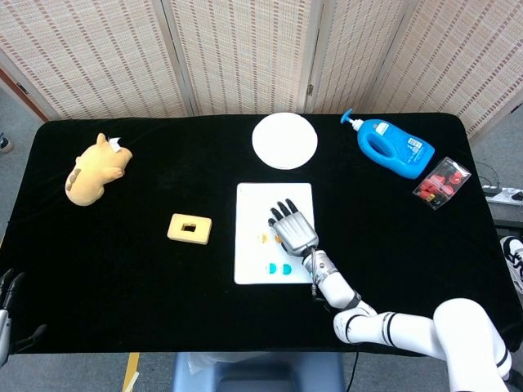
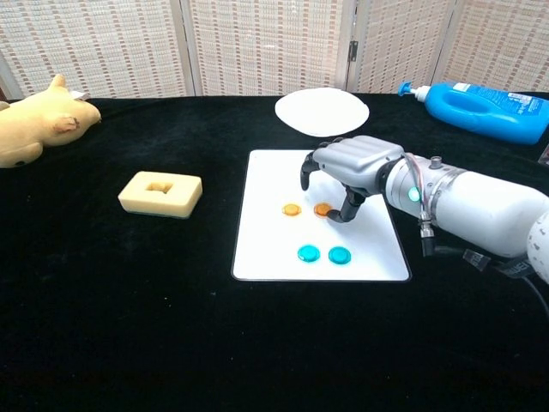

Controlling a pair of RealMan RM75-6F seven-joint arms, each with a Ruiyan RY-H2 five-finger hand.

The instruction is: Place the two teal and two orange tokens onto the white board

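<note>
Black table bearing the white board. The right hand hovers over the board, fingers curled downward and apart, one fingertip touching or just beside an orange token; whether it grips the token cannot be told. The second orange token lies just left; two teal tokens sit side by side nearer the board's front edge. All four rest on the board. The left hand, at the table's near-left edge, appears empty. The tokens look light, stiff, thin and slippery, probably best pinched by their rims.
</note>
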